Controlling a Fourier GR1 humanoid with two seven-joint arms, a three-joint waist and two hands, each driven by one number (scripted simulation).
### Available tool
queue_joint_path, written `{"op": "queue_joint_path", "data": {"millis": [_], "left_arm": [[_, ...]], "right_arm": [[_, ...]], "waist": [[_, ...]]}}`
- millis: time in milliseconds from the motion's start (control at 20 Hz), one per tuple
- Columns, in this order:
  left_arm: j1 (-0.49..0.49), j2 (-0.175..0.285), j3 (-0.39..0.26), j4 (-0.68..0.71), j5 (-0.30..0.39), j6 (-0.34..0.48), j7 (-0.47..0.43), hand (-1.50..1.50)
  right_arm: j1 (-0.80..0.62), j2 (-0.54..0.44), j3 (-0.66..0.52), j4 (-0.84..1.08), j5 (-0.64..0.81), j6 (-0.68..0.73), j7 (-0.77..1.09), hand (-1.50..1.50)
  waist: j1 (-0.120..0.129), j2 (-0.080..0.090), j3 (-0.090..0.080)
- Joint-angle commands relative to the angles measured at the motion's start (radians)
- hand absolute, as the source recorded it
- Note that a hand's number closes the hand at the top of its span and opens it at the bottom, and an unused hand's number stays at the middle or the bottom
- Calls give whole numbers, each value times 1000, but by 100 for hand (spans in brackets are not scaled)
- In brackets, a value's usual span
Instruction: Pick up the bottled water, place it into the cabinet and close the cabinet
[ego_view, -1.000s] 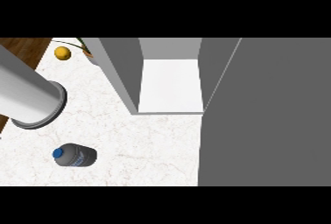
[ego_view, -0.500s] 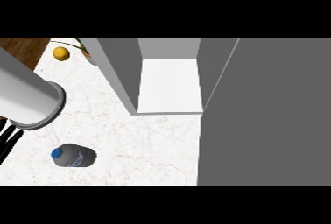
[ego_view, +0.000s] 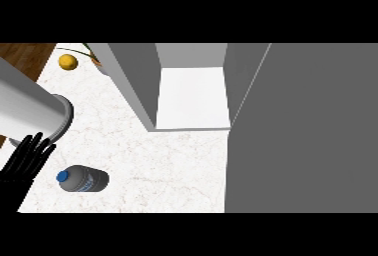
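The water bottle stands on the white marble counter at the lower left, grey-bodied with a blue cap on top. My left hand shows at the left edge just beside the bottle's cap, fingers straight and open, not touching it as far as I can see. A grey cylinder fills the upper left. The cabinet stands open in the middle, showing a white shelf. Its grey door covers the right side. My right hand shows nowhere.
A yellow fruit sits at the counter's far left corner, next to a thin plant stem. The cabinet's grey side wall stands between the bottle's side of the counter and the shelf.
My left hand has slid into view from the left edge, its black fingers now much closer to the bottle. The bottle and cabinet have not moved.
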Motion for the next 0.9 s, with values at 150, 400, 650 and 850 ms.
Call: {"op": "queue_joint_path", "data": {"millis": [150,400,650,850], "left_arm": [[-108,-48,-37,258,-197,87,-237,-150],[-154,-14,-48,473,-275,109,-386,-150],[-179,-23,-98,585,-275,26,-463,-150],[-189,2,-125,694,-283,-40,-532,-150]], "right_arm": [[87,-37,-35,-138,-53,31,0,-150],[130,-35,-23,-142,-54,37,-18,-150],[162,-37,24,-180,-44,35,-16,-150],[141,-33,21,-114,-9,36,-70,-150]], "waist": [[-1,2,0],[-2,3,-1],[-8,3,-2],[-4,5,-3]]}}
